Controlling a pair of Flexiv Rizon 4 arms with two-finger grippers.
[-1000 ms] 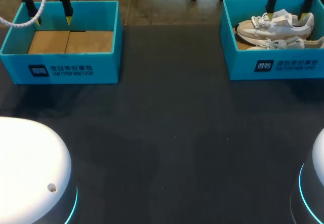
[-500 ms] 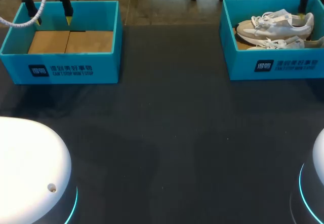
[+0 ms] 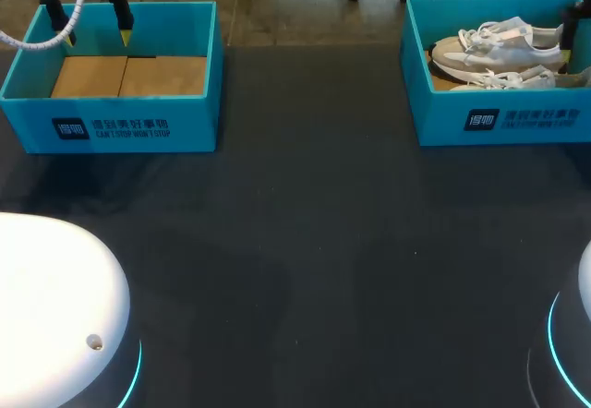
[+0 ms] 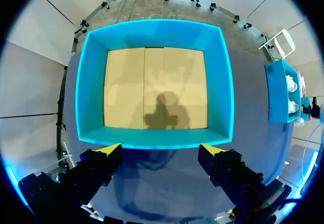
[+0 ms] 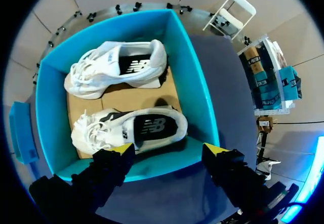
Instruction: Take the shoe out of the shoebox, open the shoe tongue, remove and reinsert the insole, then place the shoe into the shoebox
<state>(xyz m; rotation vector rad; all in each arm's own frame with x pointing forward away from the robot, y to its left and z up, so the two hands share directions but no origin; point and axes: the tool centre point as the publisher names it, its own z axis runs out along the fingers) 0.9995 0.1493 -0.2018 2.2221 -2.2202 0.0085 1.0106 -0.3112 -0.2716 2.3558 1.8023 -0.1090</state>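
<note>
Dark matte table [image 3: 305, 242] fills the head view, with a white rounded housing [image 3: 55, 316] ringed in blue light at each near corner. Two turquoise open boxes stand at the far side, well apart. The left shoebox [image 3: 111, 126] holds only its tan cardboard floor [image 3: 129, 76]. The right shoebox [image 3: 499, 117] holds the pair, both shoes upright and side by side, toes pointing toward the table's middle.

The farther shoe [image 3: 499, 46] is pale cream with grey panels and white laces. The nearer shoe [image 3: 517, 78] sits half hidden behind the box wall. From the right wrist view both openings show black insoles in place (tongues lying flat under the laces), and neither shoe touches the other.

The left gripper [image 3: 92, 16] hangs over the left shoebox. In its own wrist view its yellow tips show spread wide above one long wall, with nothing between them, so the jaws are released.

The right gripper [image 5: 168, 149] hangs over the right shoebox, tips above the long wall on the robot's side, with the nearer shoe just ahead of them. Its fingers also stand wide apart and grasp nothing. Only one dark finger of it shows at the head view's right edge.
</note>
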